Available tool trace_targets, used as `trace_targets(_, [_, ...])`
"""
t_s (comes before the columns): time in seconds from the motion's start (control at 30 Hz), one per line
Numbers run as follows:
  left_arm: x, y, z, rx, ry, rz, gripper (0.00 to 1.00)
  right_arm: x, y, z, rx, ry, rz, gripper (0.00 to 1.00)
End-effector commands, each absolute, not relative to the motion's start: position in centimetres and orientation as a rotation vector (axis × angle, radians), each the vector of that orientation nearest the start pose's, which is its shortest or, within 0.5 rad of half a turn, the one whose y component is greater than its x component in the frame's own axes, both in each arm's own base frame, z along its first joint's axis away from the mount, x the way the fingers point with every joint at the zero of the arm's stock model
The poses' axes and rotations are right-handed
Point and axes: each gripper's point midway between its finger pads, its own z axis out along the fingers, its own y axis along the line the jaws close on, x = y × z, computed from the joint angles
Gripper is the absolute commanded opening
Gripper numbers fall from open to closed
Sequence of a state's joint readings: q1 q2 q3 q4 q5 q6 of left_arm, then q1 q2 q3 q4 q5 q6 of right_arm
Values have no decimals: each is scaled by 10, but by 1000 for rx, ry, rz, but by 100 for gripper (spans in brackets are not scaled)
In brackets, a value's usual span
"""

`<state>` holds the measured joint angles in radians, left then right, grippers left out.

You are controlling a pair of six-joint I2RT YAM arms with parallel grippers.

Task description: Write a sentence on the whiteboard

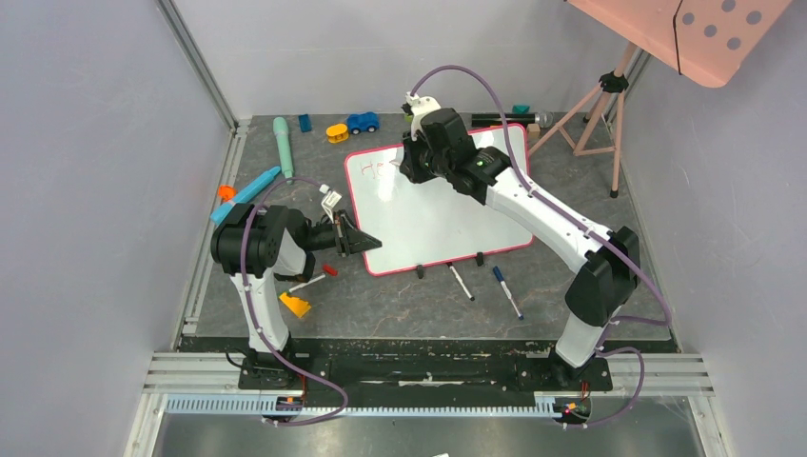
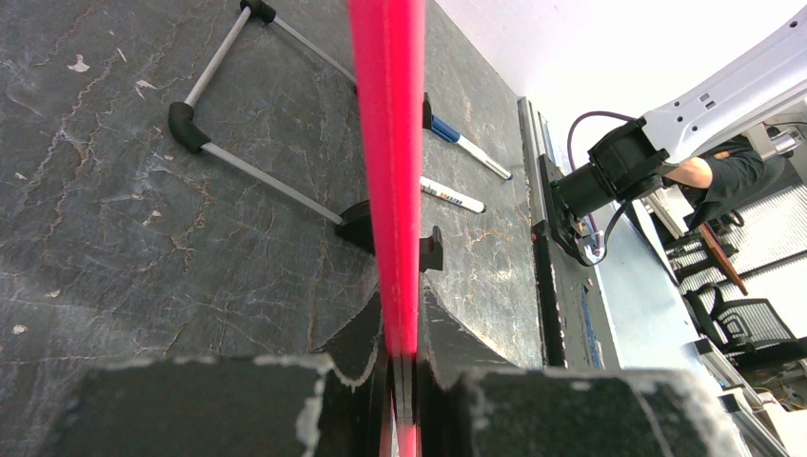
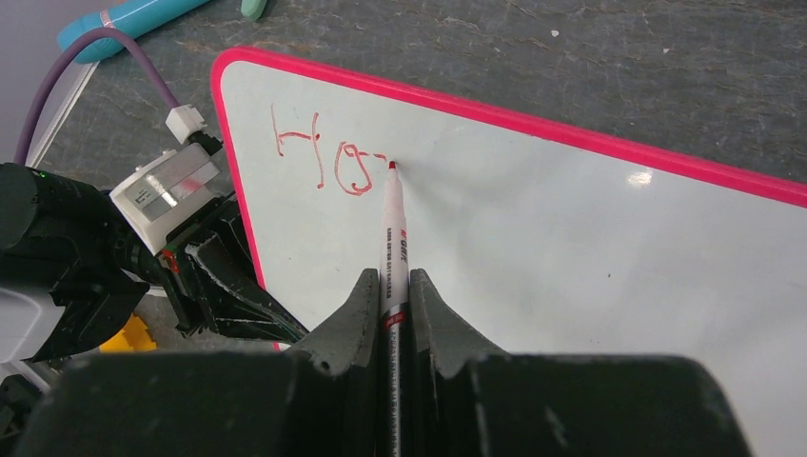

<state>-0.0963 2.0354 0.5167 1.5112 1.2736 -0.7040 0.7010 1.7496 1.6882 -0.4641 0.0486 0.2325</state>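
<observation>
**One Whiteboard, Two Claws: Frame Gripped on the Left, Marker Held on the Right**

One whiteboard is sitting in the middle of the table, with its two black feet resting along its near edge. The left gripper is pinching the board's red-pink frame on the left side, close to the near-left corner. In the left wrist view the frame is running straight between its two pressed-in fingers.

The right gripper is reaching over the far-left part of the board. It is clamping one red marker tightly between its two fingers, and the tip is touching the white surface. The sentence is showing two red letters, "H" and "o", in the far-left corner. One short stroke is running from the "o" to the tip.

Two more markers are lying on the table just near of the board's near edge, apart from each other: a dark-tipped marker and a blue-capped marker. Another marker is lying by the left arm, making four markers in all. Beyond the far-left corner, one blue toy car and one yellow toy are sitting just beside each other.
</observation>
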Motion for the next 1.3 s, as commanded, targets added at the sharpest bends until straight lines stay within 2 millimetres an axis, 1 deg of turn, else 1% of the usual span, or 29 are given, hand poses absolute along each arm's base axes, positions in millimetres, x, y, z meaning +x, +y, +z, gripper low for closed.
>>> trace_targets(0.0, [292, -207, 77, 718, 1627, -1481, 2, 398, 337, 280, -452, 2019, 536, 0])
trace_targets(0.23, [291, -208, 77, 720, 1626, -1482, 2, 402, 336, 277, -444, 2030, 515, 0])
trace_targets(0.5, [291, -208, 77, 722, 1625, -1480, 2, 402, 334, 274, -439, 2040, 497, 0])
trace_targets(0.63, [291, -208, 77, 722, 1625, -1480, 2, 400, 331, 268, -437, 2055, 486, 0])
trace_targets(0.93, [291, -208, 77, 723, 1624, -1480, 2, 390, 323, 252, -440, 2088, 480, 0])
trace_targets(1.27, [291, -208, 77, 723, 1625, -1481, 2, 369, 313, 229, -443, 2133, 501, 0])
